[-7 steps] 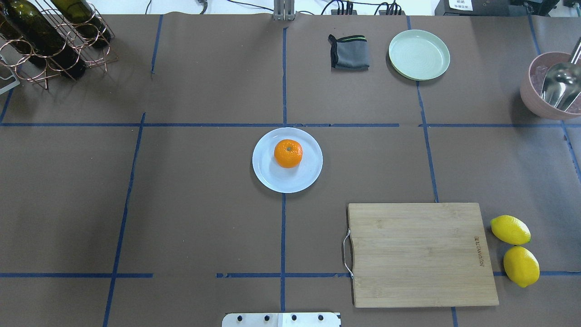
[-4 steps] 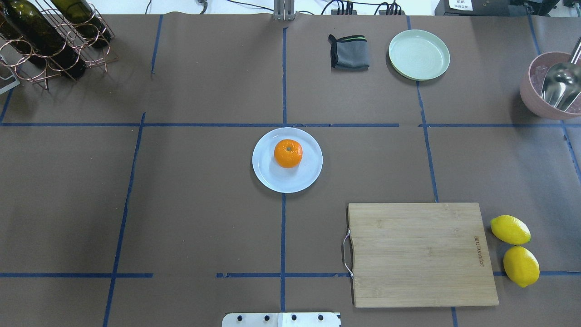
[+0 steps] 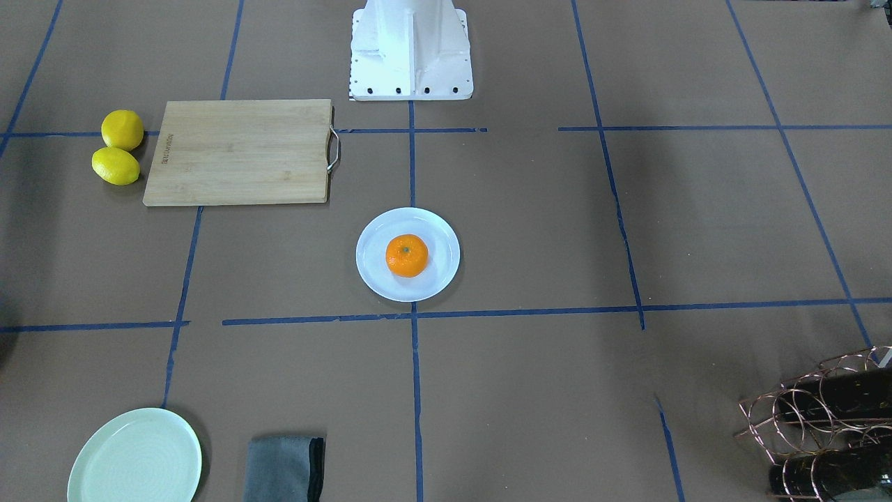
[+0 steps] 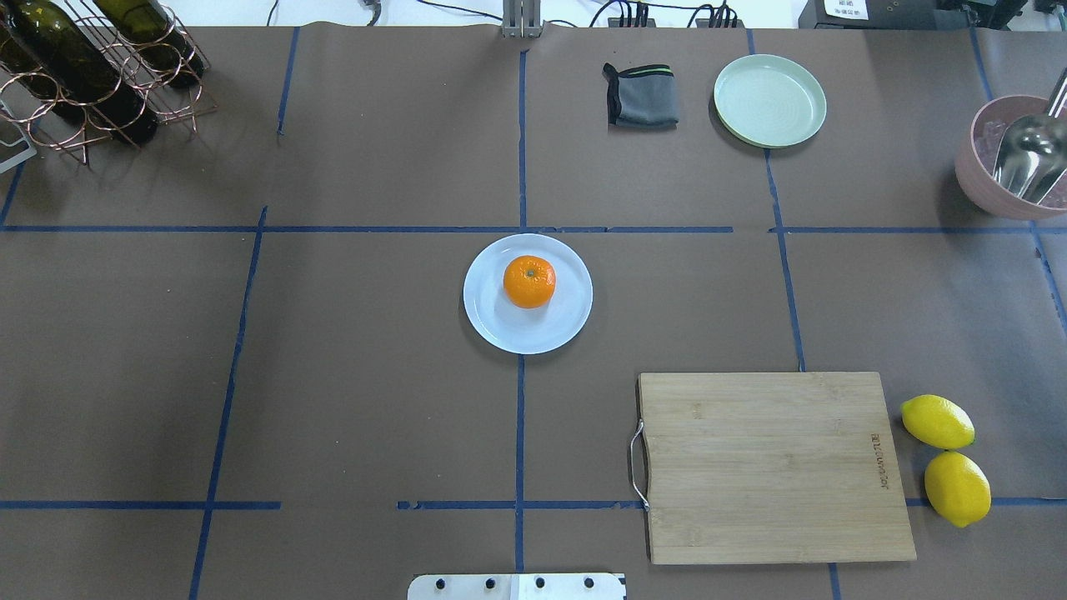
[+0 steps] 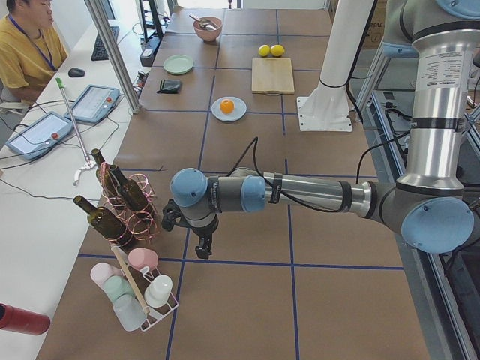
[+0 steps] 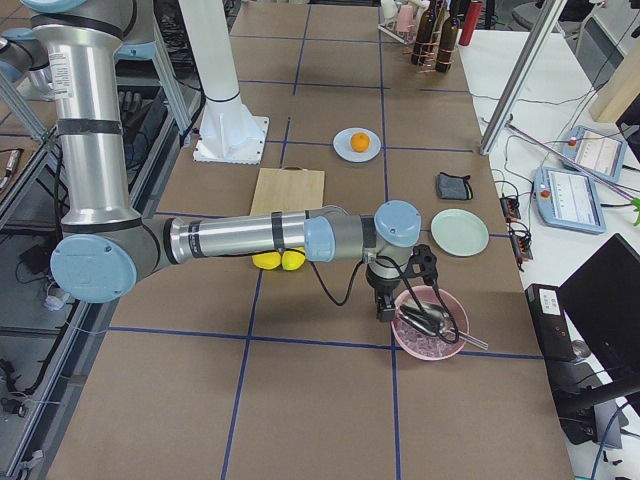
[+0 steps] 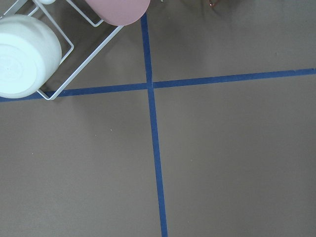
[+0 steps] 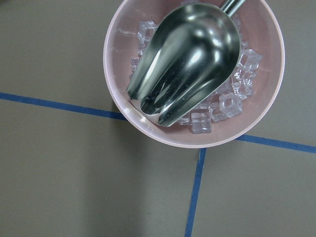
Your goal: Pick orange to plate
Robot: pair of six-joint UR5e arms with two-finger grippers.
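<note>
The orange [image 4: 529, 282] sits on the pale blue-white plate [image 4: 500, 330] at the middle of the table, a little toward the plate's far side; the front-facing view shows the same orange [image 3: 407, 255] on the plate [image 3: 437, 275]. Nothing touches either one. My left gripper [image 5: 202, 250] hangs over the left part of the table, near a cup rack. My right gripper [image 6: 384, 309] hovers at the right end beside a pink bowl. Both show only in the side views, and both are open.
A wooden cutting board [image 4: 775, 467] lies front right with two lemons [image 4: 938, 422] beside it. At the back are a mint-green plate [image 4: 769, 100], a grey cloth [image 4: 642, 96] and a wine rack [image 4: 83, 75]. The pink bowl [image 8: 123, 39] holds ice and a metal scoop [image 8: 187, 59].
</note>
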